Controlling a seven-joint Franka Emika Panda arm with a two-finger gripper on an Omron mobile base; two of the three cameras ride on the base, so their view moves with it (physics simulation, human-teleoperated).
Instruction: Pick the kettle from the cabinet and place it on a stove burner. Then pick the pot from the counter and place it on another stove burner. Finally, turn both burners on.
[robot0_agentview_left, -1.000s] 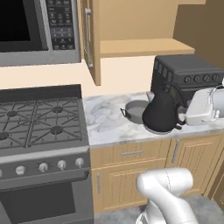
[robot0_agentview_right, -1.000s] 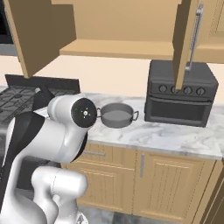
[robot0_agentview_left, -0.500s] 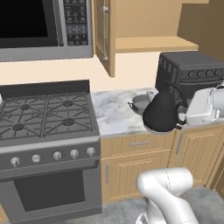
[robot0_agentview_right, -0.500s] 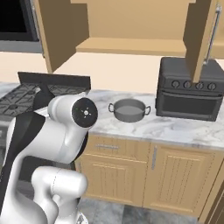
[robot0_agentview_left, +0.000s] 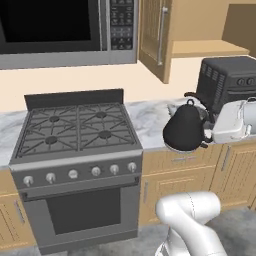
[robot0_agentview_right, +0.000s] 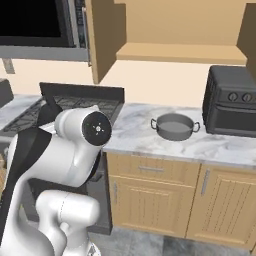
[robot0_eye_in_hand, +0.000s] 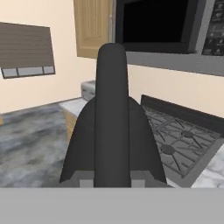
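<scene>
The glossy black kettle hangs in front of the counter, just right of the stove. My gripper reaches in from the right and is shut on its handle. In the hand view the kettle stands close up, its handle a dark upright band between my gripper fingers. Behind it lie the burners under black grates. The grey pot sits on the marble counter. The cabinet above stands open, its shelf bare.
A black toaster oven stands on the counter at the right, close behind my hand. The microwave hangs over the stove. The open cabinet door juts out beside it. Silver knobs line the range's front.
The base has driven left, so both base views have shifted: the stove has come into the middle and the toaster oven moved right. The kettle stays in my shut gripper.
</scene>
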